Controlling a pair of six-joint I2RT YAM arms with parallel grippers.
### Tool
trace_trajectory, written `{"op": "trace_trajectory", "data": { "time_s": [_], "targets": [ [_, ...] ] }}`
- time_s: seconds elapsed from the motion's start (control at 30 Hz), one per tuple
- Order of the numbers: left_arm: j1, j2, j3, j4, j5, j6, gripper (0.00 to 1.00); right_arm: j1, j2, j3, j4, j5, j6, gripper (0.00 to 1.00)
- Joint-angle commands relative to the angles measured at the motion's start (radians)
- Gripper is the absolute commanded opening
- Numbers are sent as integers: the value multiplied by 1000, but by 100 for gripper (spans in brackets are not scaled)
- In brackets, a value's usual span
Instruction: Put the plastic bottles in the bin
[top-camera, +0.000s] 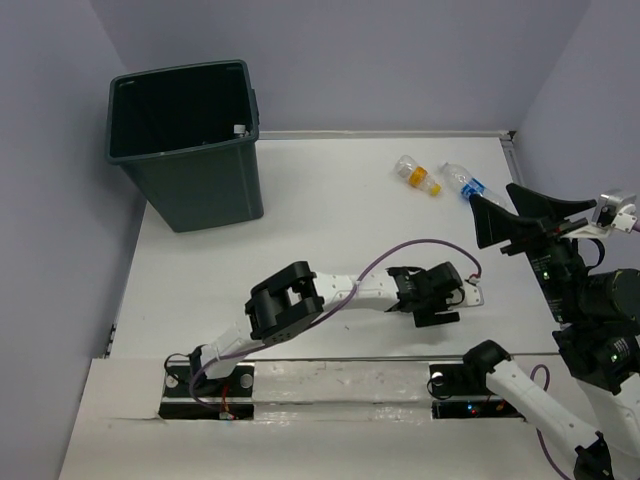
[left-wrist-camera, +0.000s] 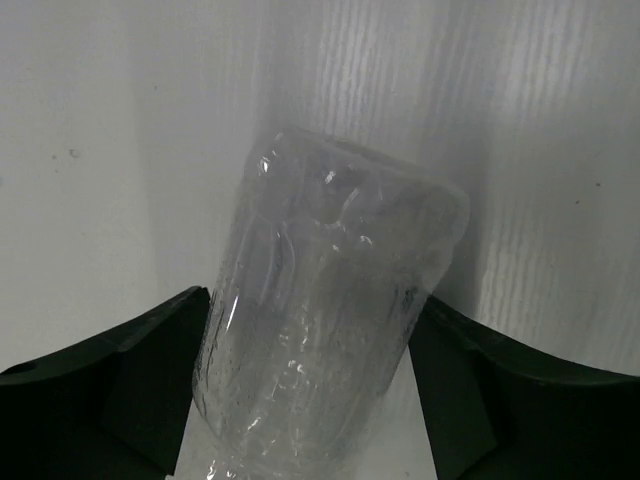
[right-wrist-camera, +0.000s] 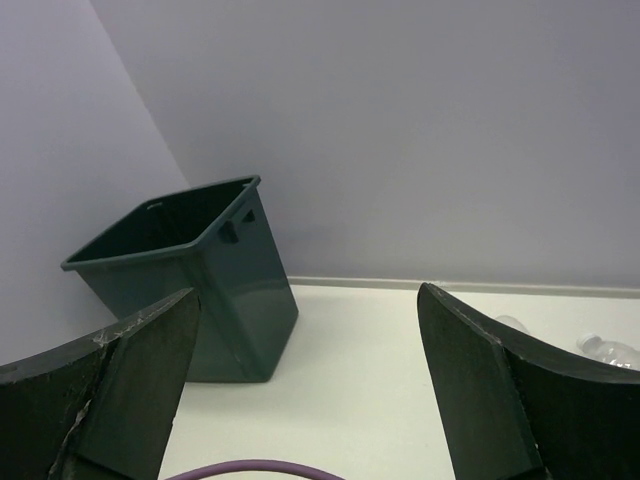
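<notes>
The bin (top-camera: 185, 140) stands at the table's far left, open top up; it also shows in the right wrist view (right-wrist-camera: 200, 290). My left gripper (top-camera: 435, 300) is low over the table's front, right of the middle. In the left wrist view my left gripper (left-wrist-camera: 310, 300) is closing on a clear plastic bottle (left-wrist-camera: 330, 300), with a finger at each side of it. Two more bottles lie at the far right: one with a yellow cap (top-camera: 415, 173) and one with a blue label (top-camera: 465, 180). My right gripper (top-camera: 520, 215) is raised near them, open and empty (right-wrist-camera: 308, 300).
Purple walls close the table on the left, back and right. A purple cable (top-camera: 420, 245) arcs over the left arm. The two arm bases sit on the near edge (top-camera: 330, 375).
</notes>
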Motion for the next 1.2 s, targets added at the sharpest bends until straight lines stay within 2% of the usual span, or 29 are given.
{"op": "trace_trajectory", "data": {
  "time_s": [0.0,0.07,0.13,0.27,0.37,0.5,0.6,0.67,0.7,0.77,0.87,0.9,0.97,1.0,1.17],
  "targets": [
    [24,16,75,-23,-56,28,76,3,-2,-5,-14,-30,-28,93],
    [42,1,57,-6,-90,15,49,3,-8,-8,-12,-22,-31,92],
    [56,-30,23,8,-113,8,30,3,-13,-10,-14,-19,-31,92],
    [80,-189,-101,63,-121,-29,30,3,-30,13,-26,-14,-41,92],
    [128,-371,-205,118,-112,-84,31,3,-44,51,-32,-8,-48,91],
    [253,-656,-285,185,-52,-149,32,3,-54,74,-34,-48,-45,90],
    [330,-825,-270,227,-24,-188,34,3,-45,64,-34,-89,-35,89],
    [422,-899,-243,238,13,-201,35,3,-31,51,-32,-122,-38,89],
    [456,-962,-218,299,63,-208,35,3,-15,48,-32,-163,-38,90],
    [558,-1014,-192,357,65,-216,37,3,7,35,-21,-229,-47,90],
    [681,-1035,-105,425,30,-277,37,3,56,19,-1,-283,-47,89],
    [765,-1019,-86,440,10,-302,37,3,71,10,9,-303,-48,89],
    [832,-996,-52,497,-93,-334,37,3,120,5,15,-317,-56,89],
    [900,-980,-37,505,-117,-368,37,3,137,4,17,-327,-65,89],
    [1094,-785,162,469,-199,-442,37,3,231,-16,35,-349,-105,88]
  ]
}}
